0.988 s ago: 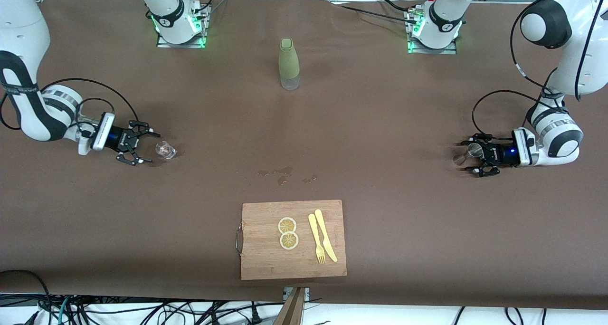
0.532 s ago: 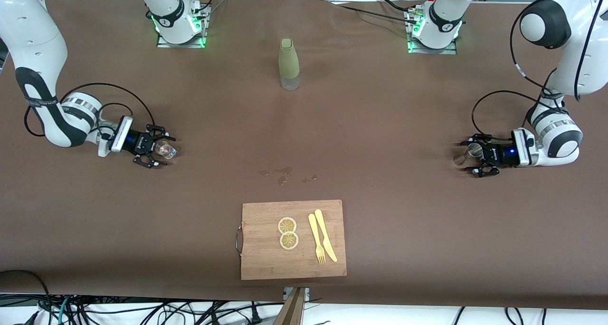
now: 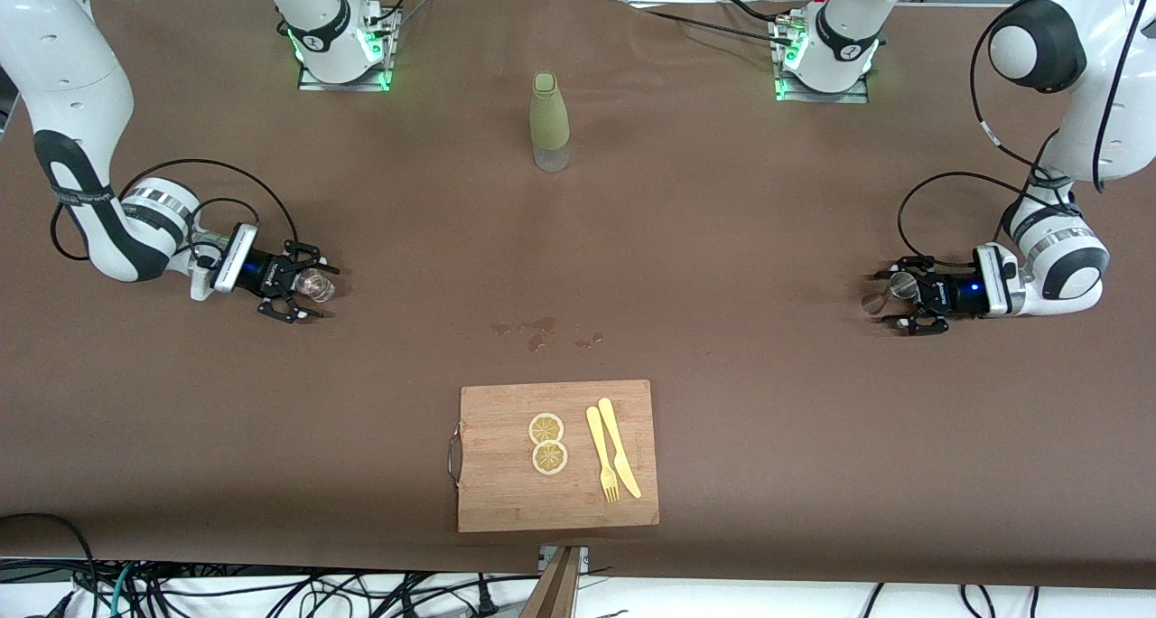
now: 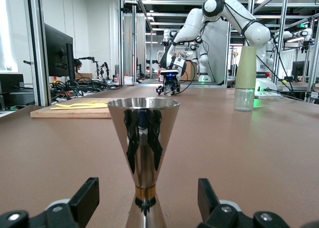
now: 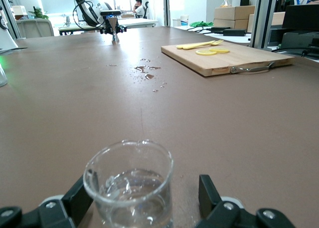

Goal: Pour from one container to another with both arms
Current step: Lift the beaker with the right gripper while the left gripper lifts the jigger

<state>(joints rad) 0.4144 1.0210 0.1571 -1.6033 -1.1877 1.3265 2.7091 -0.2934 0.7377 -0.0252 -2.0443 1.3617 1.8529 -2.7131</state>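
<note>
Front view first: the right gripper [image 3: 302, 284] sits low at the right arm's end of the table [image 3: 722, 238], its fingers spread to either side of a small clear glass [image 3: 315, 285] that stands on the brown cloth. At the left arm's end, the left gripper [image 3: 908, 303] is equally low, with its fingers apart around a shiny steel jigger [image 3: 899, 285]. Between the two bases stands a bottle [image 3: 549, 121] with an olive-green sleeve. Nearer the camera lies a wooden cutting board [image 3: 506, 491] carrying two lemon slices [image 3: 547, 443], a yellow fork [image 3: 601, 454] and a yellow knife [image 3: 619, 447]. A few wet spots [image 3: 540, 332] mark the cloth between the bottle and the board.

Left wrist view: the jigger [image 4: 144, 160] stands upright on the table between the two black fingers [image 4: 84, 202], with a clear gap on each side, so nothing is clamped. The bottle [image 4: 245, 78] and the right gripper [image 4: 170, 86] show farther off, and the board [image 4: 70, 111] lies flat at the table's edge.

Right wrist view: the glass [image 5: 129, 185] holds a little clear liquid and stands between the open fingers [image 5: 212, 194]. One finger looks very close to the glass wall; whether it touches cannot be told. The wet spots [image 5: 146, 71], the board [image 5: 234, 58] and the left gripper [image 5: 113, 28] with the jigger lie farther along the table.
</note>
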